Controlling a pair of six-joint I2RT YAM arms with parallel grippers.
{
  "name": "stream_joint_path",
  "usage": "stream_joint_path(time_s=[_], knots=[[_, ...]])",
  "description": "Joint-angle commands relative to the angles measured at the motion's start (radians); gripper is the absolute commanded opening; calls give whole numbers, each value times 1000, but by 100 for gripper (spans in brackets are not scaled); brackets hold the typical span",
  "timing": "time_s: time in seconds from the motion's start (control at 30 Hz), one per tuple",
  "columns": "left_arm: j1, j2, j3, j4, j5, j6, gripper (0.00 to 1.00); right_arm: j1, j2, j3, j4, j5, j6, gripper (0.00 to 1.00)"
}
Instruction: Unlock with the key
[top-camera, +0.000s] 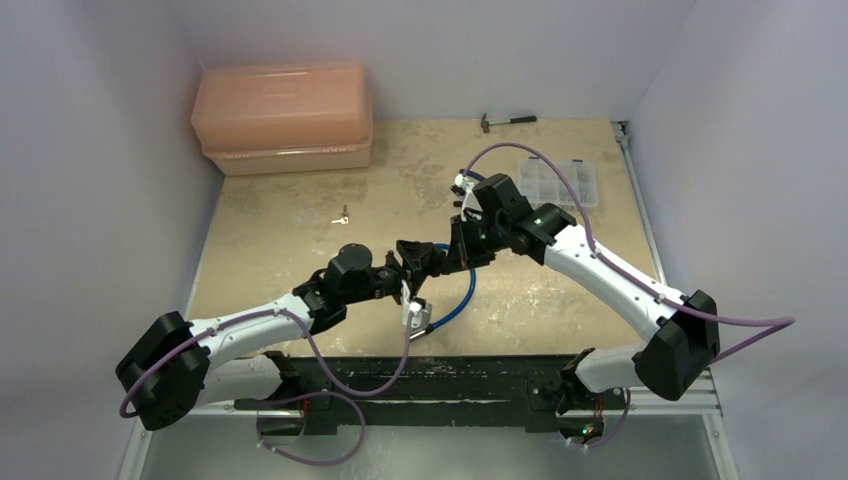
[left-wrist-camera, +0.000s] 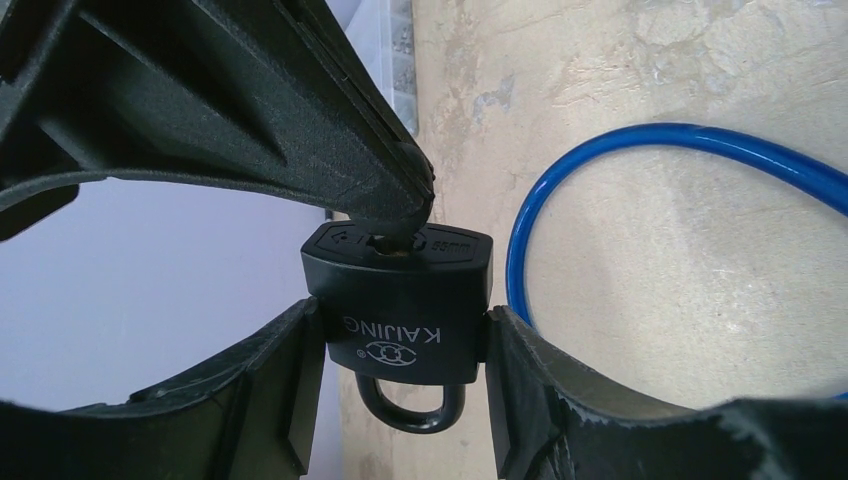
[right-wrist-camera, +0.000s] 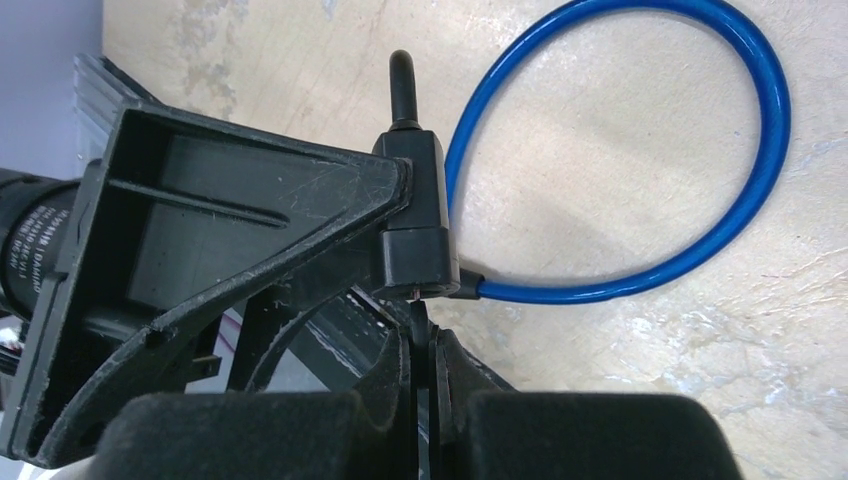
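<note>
A small black padlock (left-wrist-camera: 400, 310) is held off the table, and my left gripper (left-wrist-camera: 405, 330) is shut on its two sides, shackle (left-wrist-camera: 410, 410) toward the wrist. In the right wrist view the same padlock (right-wrist-camera: 415, 230) hangs just above my right gripper (right-wrist-camera: 421, 338), which is shut on the key (right-wrist-camera: 418, 315). Only a thin black sliver of the key shows, running up into the lock's bottom face. From above, the left gripper (top-camera: 415, 258) and the right gripper (top-camera: 455, 250) meet tip to tip at mid table.
A blue cable (top-camera: 462, 300) loops on the table under the grippers. An orange toolbox (top-camera: 285, 120) stands at the back left, a hammer (top-camera: 508, 121) at the back, a clear organizer box (top-camera: 558, 183) at the back right. A small metal object (top-camera: 342, 215) lies left of centre.
</note>
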Motion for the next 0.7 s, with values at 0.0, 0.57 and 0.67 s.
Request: stream_joint_path(time_s=[0.0, 0.57, 0.67], knots=[[-33, -52, 67, 108, 185, -4, 0, -11, -23, 38, 71, 198, -107, 0], [-42, -64, 66, 174, 246, -94, 0, -12, 45, -6, 250, -32, 142, 0], [-47, -63, 66, 171, 247, -92, 0, -7, 52, 13, 222, 83, 115, 0]])
